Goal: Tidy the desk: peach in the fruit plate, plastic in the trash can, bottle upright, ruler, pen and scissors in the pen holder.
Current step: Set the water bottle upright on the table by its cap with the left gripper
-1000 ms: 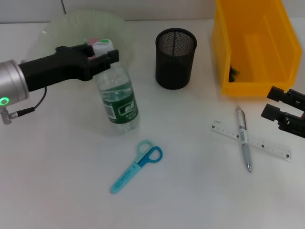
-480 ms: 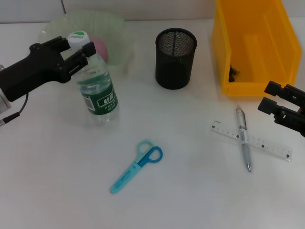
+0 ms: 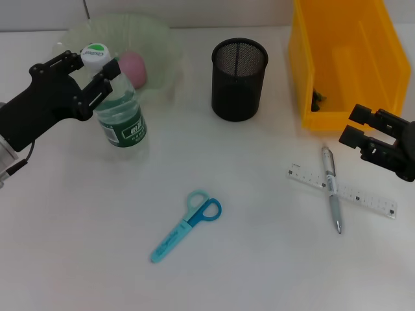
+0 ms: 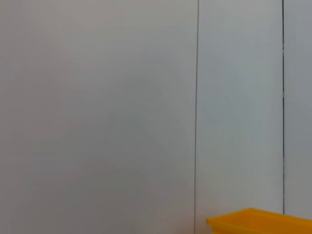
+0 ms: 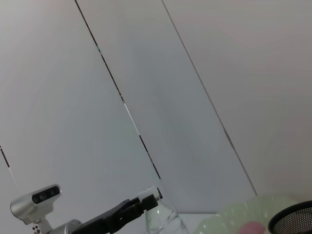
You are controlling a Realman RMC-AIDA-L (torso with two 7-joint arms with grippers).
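- Upright now, the bottle [image 3: 119, 110] has shifted left across the desk [image 3: 259, 259] since a second ago, carried with the left gripper [image 3: 83, 71] toward the plate [image 3: 162, 39].
- Left gripper's black fingers sit either side of the bottle's neck just under the white cap [image 3: 94, 53], clamped on it.
- Bottle stands on its base just in front of the plate, its green label facing the camera.
- Peach [image 3: 132, 65] lies in the pale green plate, right beside the bottle's shoulder.
- Right gripper [image 3: 369, 136] has edged inward from the right edge, hovering with its fingers apart and holding nothing, just below the yellow bin [image 3: 382, 97] and above the ruler [image 3: 363, 194].
- Pen [image 3: 331, 188] lies crossed over the clear ruler on the desk, right of centre.
- Blue scissors [image 3: 187, 225] lie flat near the middle of the desk, handles pointing toward the holder [image 3: 239, 79].
- Black mesh holder stands between the plate and the bin.
- A small dark object [image 3: 316, 98] sits in the bin's near left corner; what it is cannot be made out.
- Right wrist view catches the bottle's top [image 5: 151, 196], held at the tip of the left arm, with the plate's rim [image 5: 243, 214] and holder's edge [image 5: 292, 219] low in frame.
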